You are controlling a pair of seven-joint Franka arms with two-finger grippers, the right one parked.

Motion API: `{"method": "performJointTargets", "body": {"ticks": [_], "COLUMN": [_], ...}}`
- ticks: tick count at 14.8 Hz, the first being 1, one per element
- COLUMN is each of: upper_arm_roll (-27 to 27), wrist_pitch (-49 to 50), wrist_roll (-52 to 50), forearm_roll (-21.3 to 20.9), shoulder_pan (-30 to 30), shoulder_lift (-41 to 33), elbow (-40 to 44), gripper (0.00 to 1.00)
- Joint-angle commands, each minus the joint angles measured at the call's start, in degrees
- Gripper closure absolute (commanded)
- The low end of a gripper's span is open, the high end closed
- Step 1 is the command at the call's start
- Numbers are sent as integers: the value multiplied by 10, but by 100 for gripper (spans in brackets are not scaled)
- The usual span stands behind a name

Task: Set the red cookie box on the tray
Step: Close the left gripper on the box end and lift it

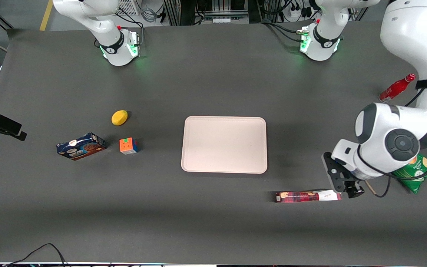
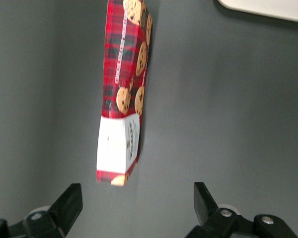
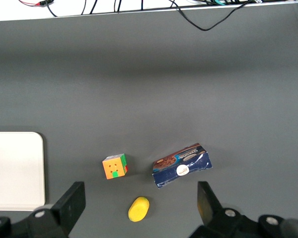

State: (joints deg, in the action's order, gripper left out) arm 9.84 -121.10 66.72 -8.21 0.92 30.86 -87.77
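Nearest you in the front view lies the red box [image 1: 308, 196], flat on the dark table [image 1: 198, 222] with its white end pointing toward the working arm's end. It sits nearer the camera than the tray [image 1: 224, 144] and apart from it, with bare table between them. Your gripper [image 1: 350, 187] hangs just off the box's white end, not touching it, well above the table. You can see a green snack bag [image 1: 419, 170] partly hidden under the arm, and a red bottle [image 1: 396, 88] lying farther from the camera than the bag. Toward the parked arm's end you have a blue box [image 1: 81, 146], a colour cube [image 1: 128, 145] just beside it, and a yellow lemon [image 1: 119, 117] a little farther from the camera than the cube.

From the left wrist view, you look along the red box [image 2: 124, 89]: plaid sides with cookie pictures, and the white end closest to the fingers. The gripper [image 2: 136, 210] is spread wide, both fingers well clear of the carton, holding nothing. The box's end falls between the two fingers' lines but short of them. One corner of the tray [image 2: 268, 7] shows, well apart from the box.

In the right wrist view you see the tray's edge [image 3: 20, 168], then the cube [image 3: 114, 166], the blue box [image 3: 182, 165] and the lemon [image 3: 138, 208], all apart from one another.
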Motion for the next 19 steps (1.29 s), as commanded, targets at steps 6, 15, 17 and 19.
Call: {"method": "performJointTargets", "body": {"ticks": [6,15,17,19], "upper_arm_roll": [8,8,7,6], "wrist_pitch": [-79,-136,-136,-137], "wrist_roll": [5,-1,-2,-1], "forearm_roll": [1,1,1,1], "shoulder_pan": [24,30,30,30], "shoulder_lift": [104,149,155,162], "elbow": [56,72,76,81], "gripper": [0,0,0,0]}}
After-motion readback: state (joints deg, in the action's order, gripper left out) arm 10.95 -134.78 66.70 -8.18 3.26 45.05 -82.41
